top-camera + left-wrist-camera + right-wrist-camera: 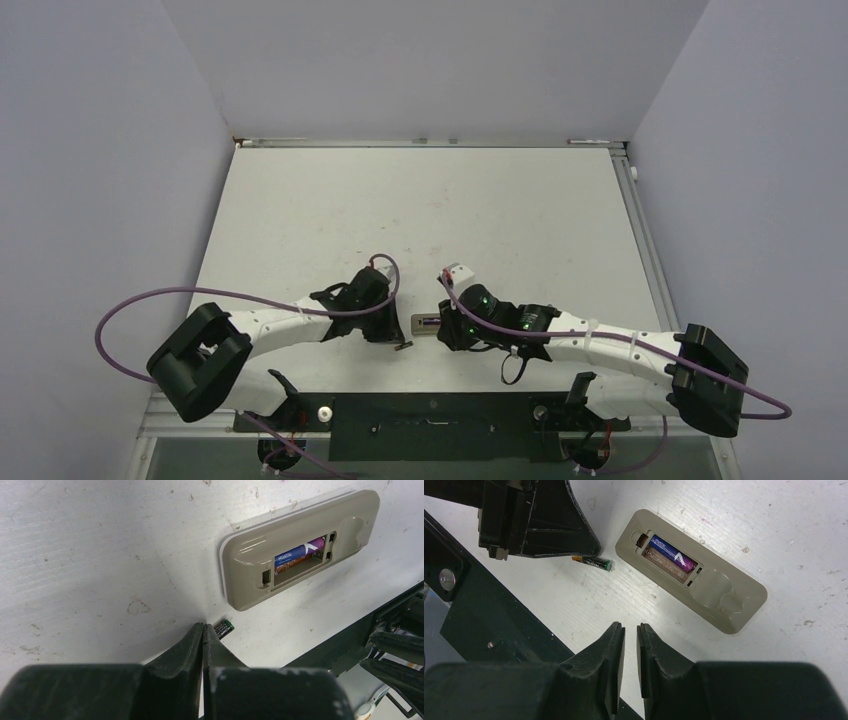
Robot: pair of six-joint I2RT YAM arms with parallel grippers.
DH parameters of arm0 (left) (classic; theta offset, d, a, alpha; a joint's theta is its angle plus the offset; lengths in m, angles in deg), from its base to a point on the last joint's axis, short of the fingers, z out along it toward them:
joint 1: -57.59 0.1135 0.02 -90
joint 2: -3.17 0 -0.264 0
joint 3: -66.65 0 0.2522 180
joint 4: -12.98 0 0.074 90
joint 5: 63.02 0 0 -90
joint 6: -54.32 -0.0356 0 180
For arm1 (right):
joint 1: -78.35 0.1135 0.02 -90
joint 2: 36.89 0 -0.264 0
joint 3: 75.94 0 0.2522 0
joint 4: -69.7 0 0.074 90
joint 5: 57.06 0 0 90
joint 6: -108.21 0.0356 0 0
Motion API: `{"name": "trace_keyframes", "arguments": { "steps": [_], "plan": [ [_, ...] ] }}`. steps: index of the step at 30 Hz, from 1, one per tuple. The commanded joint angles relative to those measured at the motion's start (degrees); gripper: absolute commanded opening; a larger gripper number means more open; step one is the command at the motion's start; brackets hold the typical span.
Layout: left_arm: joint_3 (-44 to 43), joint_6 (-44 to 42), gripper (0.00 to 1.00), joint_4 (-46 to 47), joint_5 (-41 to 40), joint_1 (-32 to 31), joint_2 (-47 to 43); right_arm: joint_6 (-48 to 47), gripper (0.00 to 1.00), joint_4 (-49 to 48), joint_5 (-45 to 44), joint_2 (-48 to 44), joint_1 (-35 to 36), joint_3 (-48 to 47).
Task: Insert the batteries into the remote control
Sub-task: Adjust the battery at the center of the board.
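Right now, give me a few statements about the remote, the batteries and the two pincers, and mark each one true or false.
1. One battery sits in the recess of the remote control. True.
2. The remote control lies screen side up. False: its back faces up, with the recess showing.
3. A loose battery lies on the table beside the tips of the left pincer. True.
4. The left pincer is wide open. False: its fingers are pressed together.
5. The right pincer holds a battery. False: nothing is between its fingers.
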Motion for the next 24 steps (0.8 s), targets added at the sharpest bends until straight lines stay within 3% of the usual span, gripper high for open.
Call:
{"name": "trace_keyframes", "arguments": {
  "steps": [1,18,24],
  "plan": [
    [1.4,0.9,0.0,-4.2,-3.6,-1.4,-0.6,0.8,0.17,-2.8,-1.1,-0.5,0.9,0.5],
    [1.8,4.3,0.0,-8.6,-6.6,-6.7,-2.5,1.3,0.17,-3.0,-2.3,0.9,2.5,0.3],
    [1.4,6.1,0.0,-8.6,-6.4,-9.6,-2.0,2.2,0.21,-2.8,-2.7,1.7,3.6,-0.1]
  ]
}}
